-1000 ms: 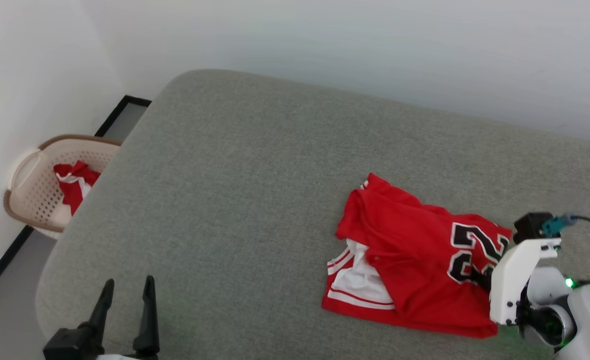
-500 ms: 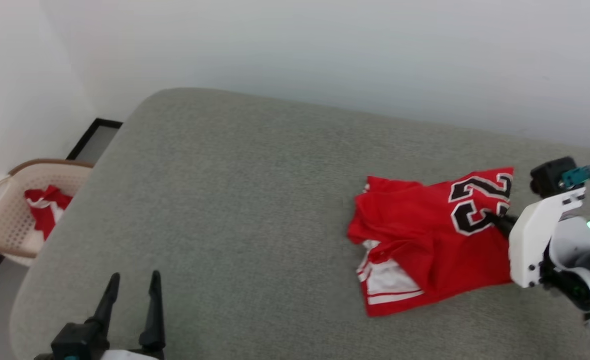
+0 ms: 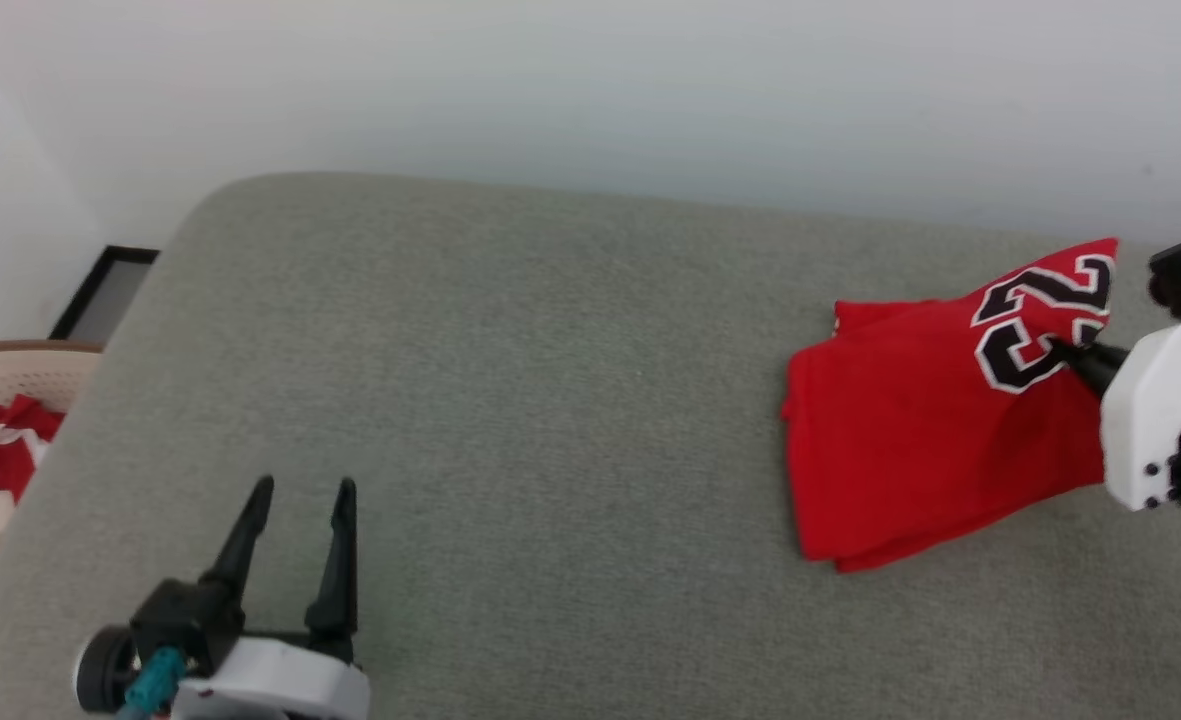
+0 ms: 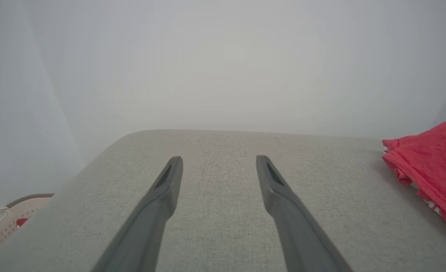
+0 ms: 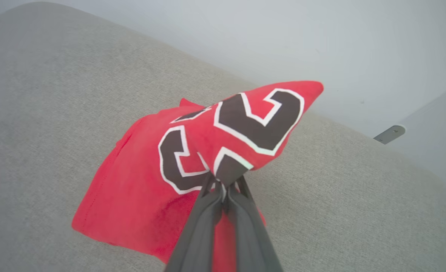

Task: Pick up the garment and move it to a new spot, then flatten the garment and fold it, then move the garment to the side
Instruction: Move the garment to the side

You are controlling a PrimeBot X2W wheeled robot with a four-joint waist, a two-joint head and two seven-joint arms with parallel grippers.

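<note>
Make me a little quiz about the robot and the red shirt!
1. True or false: the right gripper is shut on the garment.
2. Pick one: what does the left gripper hold? A) the garment B) nothing, its fingers stand apart C) a ball
3. Fill the gap: the black numbers on the garment have ___ edges.

Key: 1 true. 2 B. 3 white.
</note>
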